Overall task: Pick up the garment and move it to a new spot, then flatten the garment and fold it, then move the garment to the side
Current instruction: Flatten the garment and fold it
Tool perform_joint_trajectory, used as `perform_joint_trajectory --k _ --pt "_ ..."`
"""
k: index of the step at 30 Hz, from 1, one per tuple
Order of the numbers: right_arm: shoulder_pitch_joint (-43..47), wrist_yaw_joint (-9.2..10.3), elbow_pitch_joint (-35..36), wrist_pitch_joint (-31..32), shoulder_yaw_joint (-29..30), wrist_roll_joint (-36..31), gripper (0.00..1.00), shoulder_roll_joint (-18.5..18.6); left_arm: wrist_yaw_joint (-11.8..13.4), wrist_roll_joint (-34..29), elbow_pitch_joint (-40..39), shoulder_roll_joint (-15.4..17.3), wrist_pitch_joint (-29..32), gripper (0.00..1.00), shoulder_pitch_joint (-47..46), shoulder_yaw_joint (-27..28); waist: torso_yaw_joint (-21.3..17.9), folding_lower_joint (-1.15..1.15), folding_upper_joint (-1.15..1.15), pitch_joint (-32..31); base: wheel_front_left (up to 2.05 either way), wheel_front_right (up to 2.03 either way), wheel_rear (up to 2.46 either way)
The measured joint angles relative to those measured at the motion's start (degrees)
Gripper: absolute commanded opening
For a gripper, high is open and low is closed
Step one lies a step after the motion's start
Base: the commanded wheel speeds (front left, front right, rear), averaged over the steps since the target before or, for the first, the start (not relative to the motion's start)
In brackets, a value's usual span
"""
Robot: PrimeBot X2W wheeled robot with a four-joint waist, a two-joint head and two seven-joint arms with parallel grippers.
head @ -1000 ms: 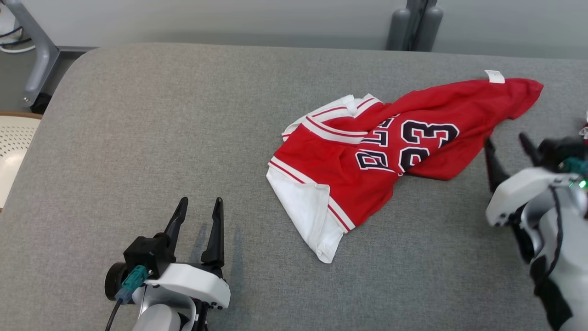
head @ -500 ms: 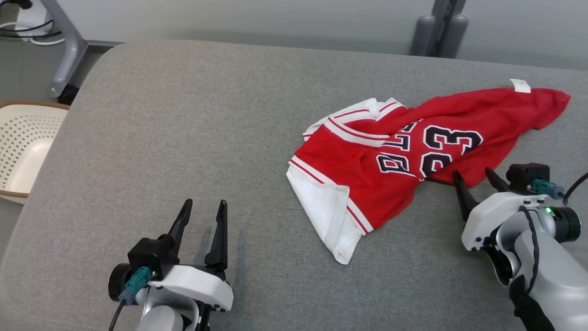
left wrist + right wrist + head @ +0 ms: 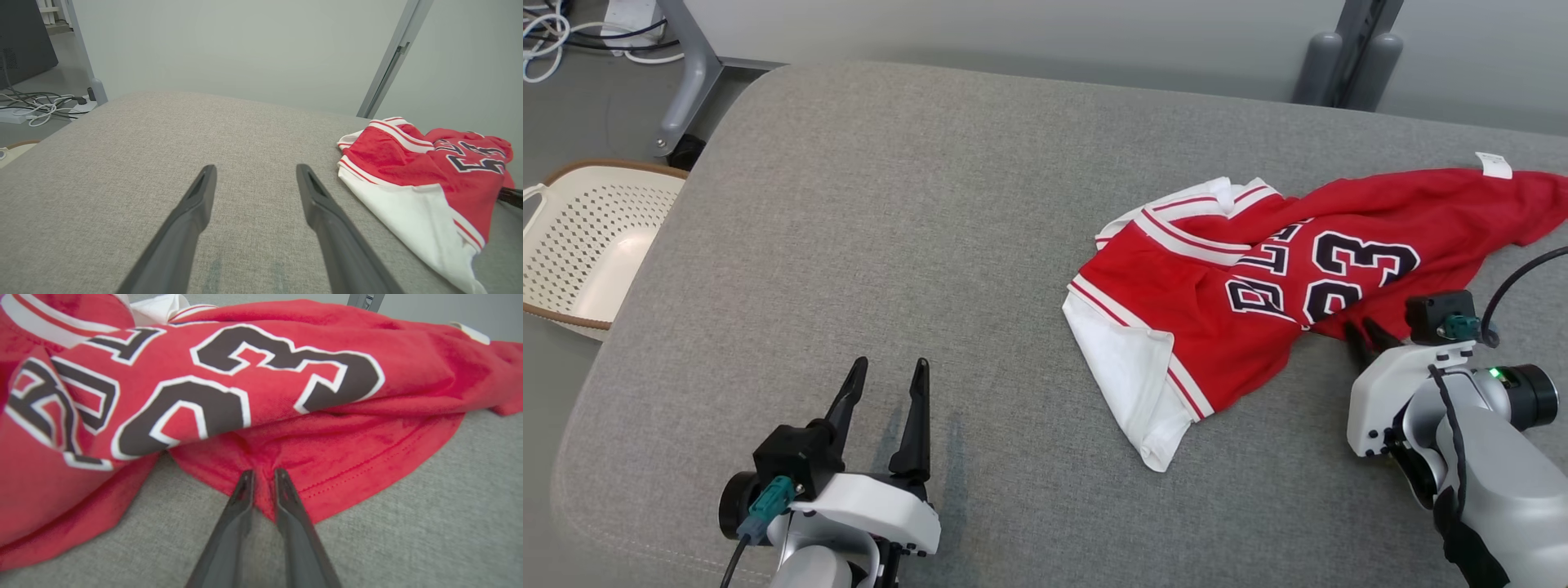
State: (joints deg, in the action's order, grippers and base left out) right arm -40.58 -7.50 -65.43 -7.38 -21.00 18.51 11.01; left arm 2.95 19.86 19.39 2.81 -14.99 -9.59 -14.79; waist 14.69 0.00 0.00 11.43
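Note:
The garment [image 3: 1258, 269] is a red jersey with white trim and a black "23". It lies crumpled on the right half of the grey padded table [image 3: 890, 204]. My right gripper [image 3: 1360, 328] sits low at its near hem. In the right wrist view the two fingers stand almost together, with a small fold of red hem [image 3: 264, 486] pinched between the tips of my right gripper [image 3: 264, 473]. My left gripper [image 3: 889, 367] rests open near the table's front left, well clear of the garment [image 3: 408, 171]. Bare table shows between the tips of that left gripper [image 3: 255, 169].
A cream perforated basket [image 3: 588, 237] stands on the floor off the table's left edge. Cables [image 3: 572, 33] and a grey frame leg [image 3: 686, 90] lie beyond the far left corner. A grey post [image 3: 1347, 57] rises behind the table. The tip of the right gripper's dark finger [image 3: 510, 196] shows beside the jersey.
The head camera has swung, shifting the whole picture rightward. My right gripper came in from the right to the jersey's near hem and its fingers closed. The left gripper moved slightly left over the table.

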Motion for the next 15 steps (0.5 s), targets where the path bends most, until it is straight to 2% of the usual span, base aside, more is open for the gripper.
perform_joint_trajectory --k 1,7,15 --pt "-0.1 0.00 -0.2 -0.3 -0.1 0.0 0.00 0.0 0.1 0.0 0.0 0.0 0.0 1.00 0.0 0.0 -0.1 0.00 0.00 -0.1 0.00 0.00 0.00" --pt "-0.4 0.00 0.8 -3.3 -1.4 0.8 0.00 -0.1 0.2 -0.1 -0.1 0.0 0.0 1.00 0.9 0.9 -1.5 0.00 0.00 -0.8 0.00 0.00 0.00" --pt "2.2 0.01 9.8 -4.7 -4.1 5.0 0.00 3.1 0.1 -0.7 0.1 0.0 0.0 1.00 2.2 2.1 -5.1 0.00 0.00 -2.8 0.00 0.00 0.00"
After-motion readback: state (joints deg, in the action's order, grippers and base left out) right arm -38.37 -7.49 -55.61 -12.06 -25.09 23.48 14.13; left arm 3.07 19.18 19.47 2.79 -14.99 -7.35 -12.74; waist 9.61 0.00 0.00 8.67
